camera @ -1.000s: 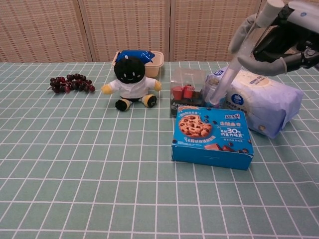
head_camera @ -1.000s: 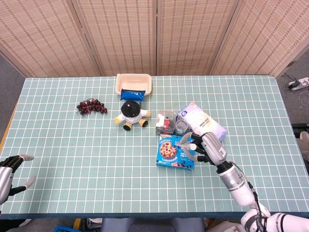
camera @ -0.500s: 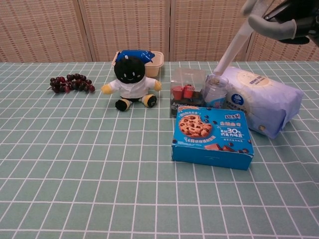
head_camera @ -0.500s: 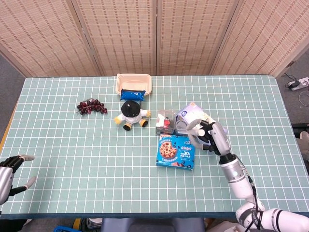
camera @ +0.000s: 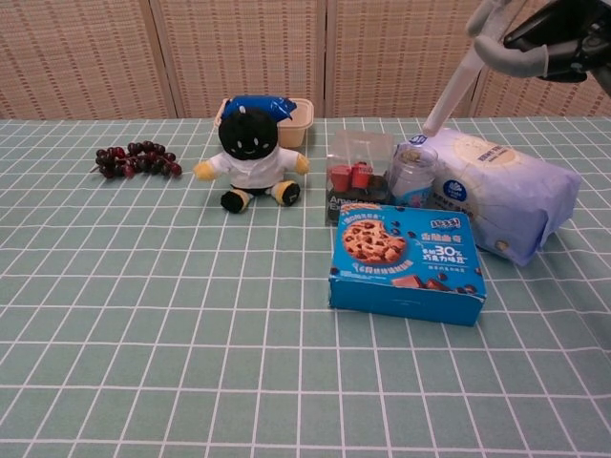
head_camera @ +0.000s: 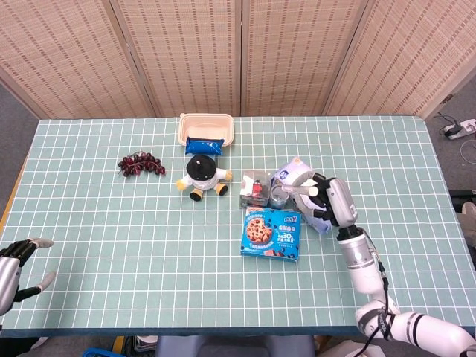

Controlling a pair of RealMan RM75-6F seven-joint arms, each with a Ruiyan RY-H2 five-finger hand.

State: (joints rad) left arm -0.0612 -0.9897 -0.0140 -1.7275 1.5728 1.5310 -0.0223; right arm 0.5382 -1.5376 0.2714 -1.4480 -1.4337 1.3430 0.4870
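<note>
My right hand (head_camera: 325, 202) hovers above the near end of a white and lavender pouch (head_camera: 296, 177), fingers closed around a long whitish tube. In the chest view this hand (camera: 531, 36) is high at the top right, the tube (camera: 451, 93) pointing down toward a small clear jar (camera: 412, 170). A blue cookie box (head_camera: 271, 232) lies flat just left of the hand. My left hand (head_camera: 13, 272) sits at the table's near left corner, fingers apart and empty, far from everything.
A clear box with red pieces (head_camera: 254, 187) stands beside the jar (head_camera: 279, 195). A black-headed plush doll (head_camera: 201, 173) sits mid-table, dark grapes (head_camera: 140, 164) to its left. A beige tray (head_camera: 186, 128) with a blue packet (head_camera: 204, 145) lies behind the doll.
My right hand has risen and drawn back from above the cookie box to above the pouch. The left hand and all objects on the table stayed still.
</note>
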